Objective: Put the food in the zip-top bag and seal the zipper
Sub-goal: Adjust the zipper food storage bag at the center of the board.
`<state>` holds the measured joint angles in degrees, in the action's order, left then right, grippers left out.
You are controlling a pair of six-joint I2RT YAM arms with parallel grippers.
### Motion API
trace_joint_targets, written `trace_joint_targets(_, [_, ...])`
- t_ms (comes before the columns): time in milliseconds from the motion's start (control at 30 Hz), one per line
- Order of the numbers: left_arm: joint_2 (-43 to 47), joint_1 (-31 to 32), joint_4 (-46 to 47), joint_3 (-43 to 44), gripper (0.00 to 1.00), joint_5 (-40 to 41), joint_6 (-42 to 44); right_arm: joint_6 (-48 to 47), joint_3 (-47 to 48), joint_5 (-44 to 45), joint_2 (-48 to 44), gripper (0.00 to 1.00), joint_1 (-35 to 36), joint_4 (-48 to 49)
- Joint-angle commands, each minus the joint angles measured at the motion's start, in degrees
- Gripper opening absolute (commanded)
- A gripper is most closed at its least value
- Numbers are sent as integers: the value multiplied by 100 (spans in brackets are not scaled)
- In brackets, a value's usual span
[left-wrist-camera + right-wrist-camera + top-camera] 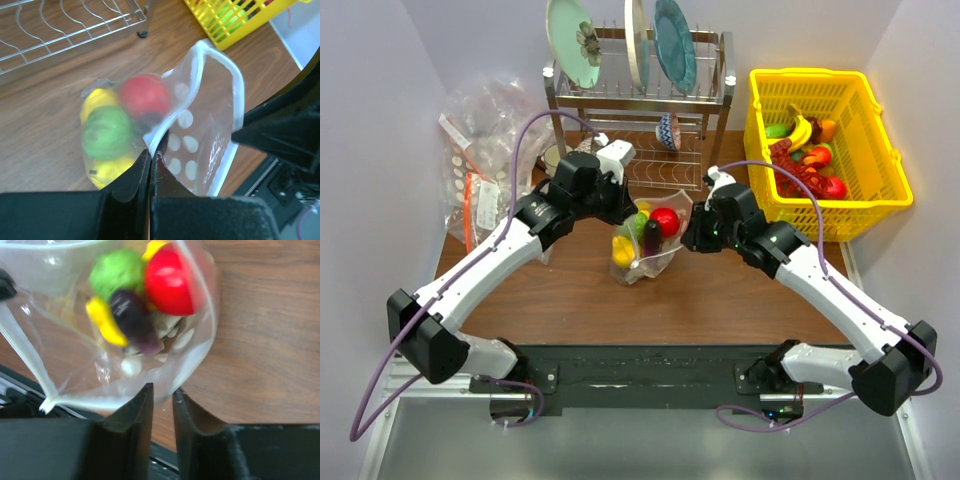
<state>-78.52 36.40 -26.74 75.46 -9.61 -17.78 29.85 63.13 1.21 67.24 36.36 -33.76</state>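
Note:
The dotted zip-top bag [655, 255] stands mid-table between both grippers, mouth open. Inside lie the food pieces: red [666, 221], yellow [621, 249], green and purple. My left gripper [151, 154] is shut on the bag's white zipper strip [239, 90] at one mouth edge; the red [144, 95], green [106, 131] and yellow [97, 102] pieces show through the bag [200, 135]. My right gripper [163, 390] is narrowly open, with the bag's rim [100, 401] just at its fingertips, not pinched. Red [170, 280], green [116, 270], purple [131, 315] and yellow [104, 320] food show above it.
A yellow basket [880, 150] with more toy food stands at the back right. A wire dish rack [640, 90] with plates stands at the back centre, a small bowl [668, 130] under it. A pile of clear bags with orange strips [480, 150] lies at the back left.

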Motion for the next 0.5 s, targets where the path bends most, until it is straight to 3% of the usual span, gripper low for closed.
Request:
trace_joint_targets(0, [-5, -10, 90, 250, 0, 310, 363, -224, 506, 62, 43, 41, 3, -155])
trace_joint_targets(67, [-5, -10, 117, 232, 0, 441, 477, -408, 884, 421, 35, 45, 3, -480])
trace_joint_targets(267, [21, -19, 318, 57, 0, 583, 591, -778, 2088, 1729, 105, 45, -32, -1482])
trace_joint_targets(400, [153, -19, 661, -355, 0, 574, 653, -884, 2624, 2662, 52, 37, -408, -1748])
trace_joint_targets(467, [153, -19, 767, -453, 0, 548, 671, -954, 2625, 2726, -88, 31, -734, -1547])
